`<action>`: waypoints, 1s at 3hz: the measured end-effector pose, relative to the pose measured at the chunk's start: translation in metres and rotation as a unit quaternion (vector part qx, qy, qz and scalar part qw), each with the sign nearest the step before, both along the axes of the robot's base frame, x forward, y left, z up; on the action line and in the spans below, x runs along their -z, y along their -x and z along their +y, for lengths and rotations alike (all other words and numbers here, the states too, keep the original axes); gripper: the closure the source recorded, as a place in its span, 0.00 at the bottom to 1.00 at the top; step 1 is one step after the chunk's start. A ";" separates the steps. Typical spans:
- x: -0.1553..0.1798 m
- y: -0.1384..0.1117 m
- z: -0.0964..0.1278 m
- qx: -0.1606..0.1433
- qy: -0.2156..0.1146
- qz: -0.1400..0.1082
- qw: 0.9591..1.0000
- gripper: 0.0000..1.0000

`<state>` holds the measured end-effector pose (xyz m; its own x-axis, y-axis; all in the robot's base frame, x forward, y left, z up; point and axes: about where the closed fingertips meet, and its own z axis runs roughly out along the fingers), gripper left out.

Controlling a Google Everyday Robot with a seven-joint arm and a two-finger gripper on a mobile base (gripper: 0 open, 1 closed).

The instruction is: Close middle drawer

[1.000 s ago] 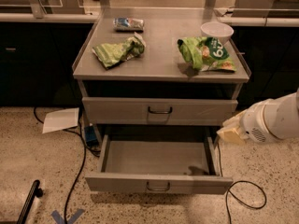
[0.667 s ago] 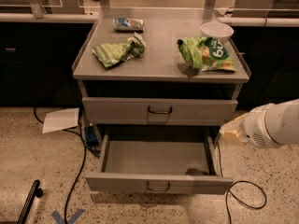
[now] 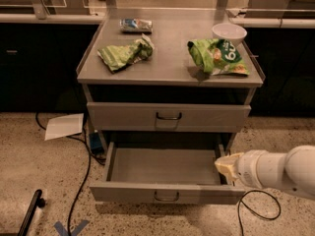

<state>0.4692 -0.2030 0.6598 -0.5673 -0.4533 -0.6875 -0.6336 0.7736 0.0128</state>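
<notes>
On the bench (image 3: 170, 75) we see a crumpled green bag (image 3: 124, 54) left of centre and a larger green chip bag (image 3: 217, 57) to the right. A white bowl (image 3: 229, 32) sits just behind the chip bag, and a small silvery can (image 3: 136, 25) lies near the back edge. The top drawer (image 3: 197, 117) sits closed. On the speckled floor we find a white sheet of paper (image 3: 65, 126) at left, a black cable (image 3: 81, 181) running down beside it, and blue tape (image 3: 69, 227) at the bottom edge. A second cable (image 3: 258, 213) loops at lower right, just below the end effector (image 3: 224, 166).
</notes>
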 end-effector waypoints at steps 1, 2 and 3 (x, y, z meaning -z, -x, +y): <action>0.058 -0.016 0.011 0.040 -0.039 0.000 0.998 1.00; 0.104 -0.024 0.014 0.073 -0.066 0.019 0.995 1.00; 0.113 -0.017 0.018 0.073 -0.065 0.018 0.995 1.00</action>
